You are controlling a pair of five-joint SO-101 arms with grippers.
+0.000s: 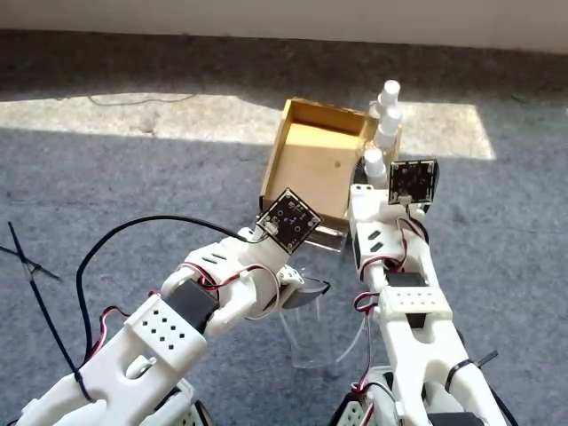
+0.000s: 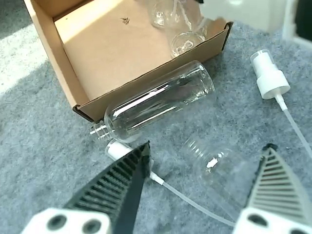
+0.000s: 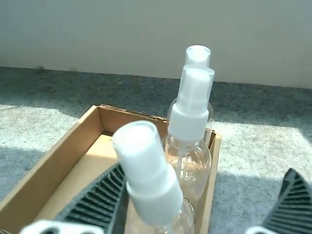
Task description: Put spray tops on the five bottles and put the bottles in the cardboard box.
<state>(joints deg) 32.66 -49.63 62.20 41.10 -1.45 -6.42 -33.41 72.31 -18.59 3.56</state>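
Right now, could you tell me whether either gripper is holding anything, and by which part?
Nothing is held. The left gripper is open above a topless bottle; the right gripper is open around a capped bottle, not clamped on it.

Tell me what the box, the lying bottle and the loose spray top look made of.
The cardboard box: matte brown, raw cut rim; likely corrugated cardboard. The lying bottle: clear and glossy, carpet visible through it; probably plastic, possibly glass. The loose spray top: opaque white, smooth; likely moulded plastic, with a thin translucent tube.
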